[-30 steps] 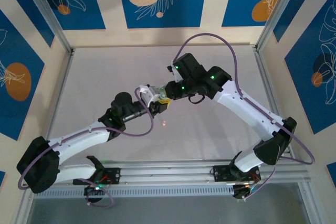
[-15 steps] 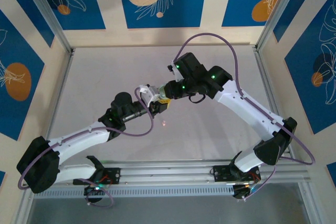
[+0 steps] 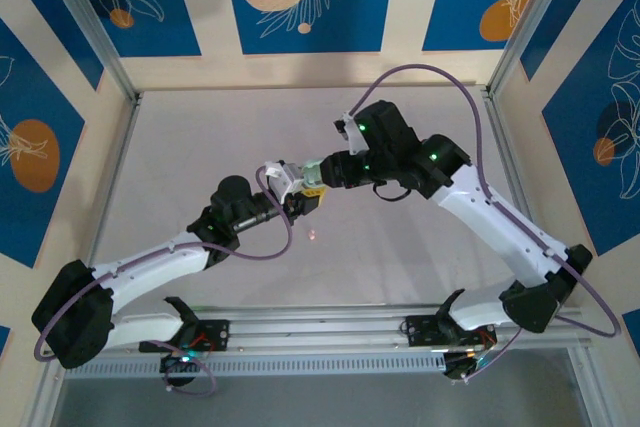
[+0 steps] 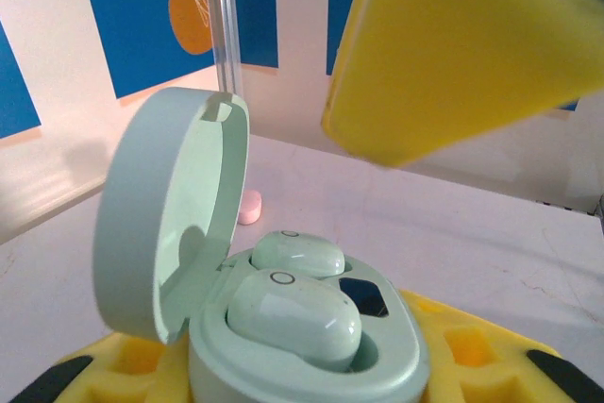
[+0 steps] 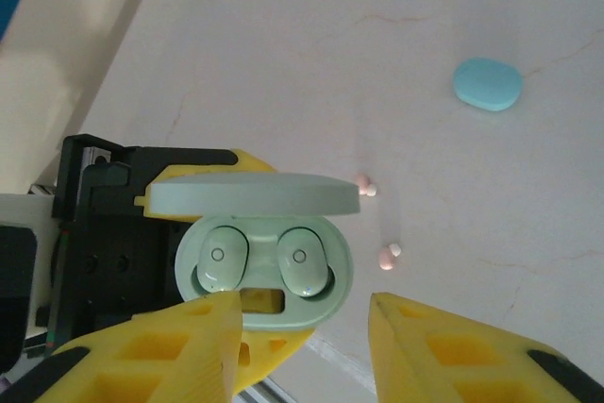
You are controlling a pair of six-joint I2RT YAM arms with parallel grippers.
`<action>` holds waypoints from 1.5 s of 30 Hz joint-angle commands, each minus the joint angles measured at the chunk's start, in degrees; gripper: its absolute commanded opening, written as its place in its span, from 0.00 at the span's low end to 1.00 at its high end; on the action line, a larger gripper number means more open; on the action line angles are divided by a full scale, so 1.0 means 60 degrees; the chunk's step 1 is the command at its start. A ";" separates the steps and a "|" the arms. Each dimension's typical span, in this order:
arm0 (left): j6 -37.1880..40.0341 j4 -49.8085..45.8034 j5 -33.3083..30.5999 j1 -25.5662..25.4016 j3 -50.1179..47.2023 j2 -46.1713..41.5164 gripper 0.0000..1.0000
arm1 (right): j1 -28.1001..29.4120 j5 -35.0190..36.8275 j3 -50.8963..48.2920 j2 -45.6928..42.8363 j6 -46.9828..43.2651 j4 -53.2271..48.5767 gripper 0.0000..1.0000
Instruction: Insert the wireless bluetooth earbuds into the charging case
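open charging case (image 5: 253, 198) with two earbuds (image 5: 300, 260) in pinch of left tool (image 3: 298, 195); right tool (image 5: 302, 316) spread above

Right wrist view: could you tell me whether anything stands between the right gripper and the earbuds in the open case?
Nothing visible does. The lid of the charging case is swung back, and both pale green earbuds lie exposed just beyond the open right gripper.

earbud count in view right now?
4. One mint earbud and a second mint earbud sit in the open case; one pink earbud and another pink earbud lie loose on the table beside it. More may be hidden.
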 commanded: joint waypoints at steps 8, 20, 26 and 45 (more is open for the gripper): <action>-0.0167 0.0474 0.1259 -0.0139 0.0413 -0.0303 0.35 | -0.1960 -0.2977 -0.1495 -0.1084 0.2505 0.3204 0.51; -0.0412 0.0543 0.1192 -0.0151 0.0571 -0.0511 0.35 | -0.1723 -0.4144 -0.0448 0.0273 0.1727 0.1796 0.51; -0.0492 0.0637 0.0938 -0.0147 0.0615 -0.0517 0.35 | -0.1693 -0.4548 -0.0710 0.0015 0.1031 0.1074 0.50; -0.1347 0.1561 0.1597 -0.0146 0.0929 -0.0134 0.37 | -0.2498 -0.9502 -0.4065 -0.0681 0.4806 0.6851 0.57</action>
